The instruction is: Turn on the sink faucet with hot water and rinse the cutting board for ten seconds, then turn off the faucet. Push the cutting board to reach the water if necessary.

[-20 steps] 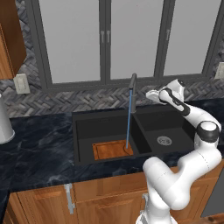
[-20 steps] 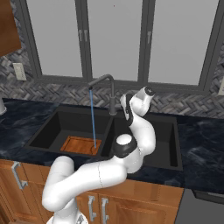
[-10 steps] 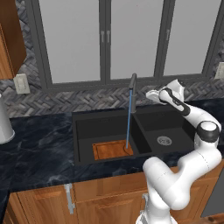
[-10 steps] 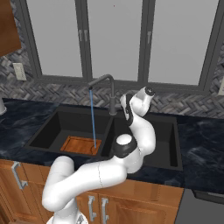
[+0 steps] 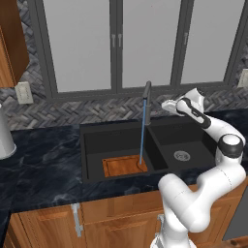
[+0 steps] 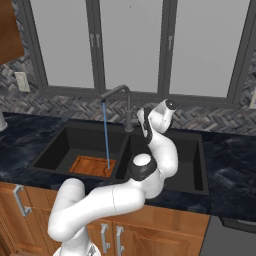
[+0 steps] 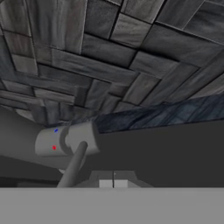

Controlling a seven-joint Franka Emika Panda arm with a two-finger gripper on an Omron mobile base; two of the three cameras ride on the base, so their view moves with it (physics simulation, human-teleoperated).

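Currently water (image 5: 142,131) is running: a thin blue stream drops straight from the spout tip of the sink faucet (image 5: 147,90) into the large left basin of the black sink (image 5: 92,145). It lands on the right edge of the cutting board (image 5: 123,166), which lies flat on the basin floor near the front, close to the divider between the basins. In the right base view the same stream (image 6: 106,135) hits the board (image 6: 93,165) near its right end, and the faucet (image 6: 124,100) arches up from the rim behind the divider. The smaller right basin has a round silver drain (image 5: 181,156). Arm is stretched over the right basin, with the gripper (image 5: 167,105) up at the back rim just right of the faucet base, clenched tight, nothing between the fingers. In the hand view the closed fingertips (image 7: 113,183) sit just beside the faucet's side lever (image 7: 73,165), which sticks out from a grey cylindrical body marked with a blue and a red dot; cannot tell if they touch. Herringbone tile backsplash (image 7: 109,57) behind, dark marble counter (image 5: 43,160) around the sink, white container (image 5: 5,138) at far left.
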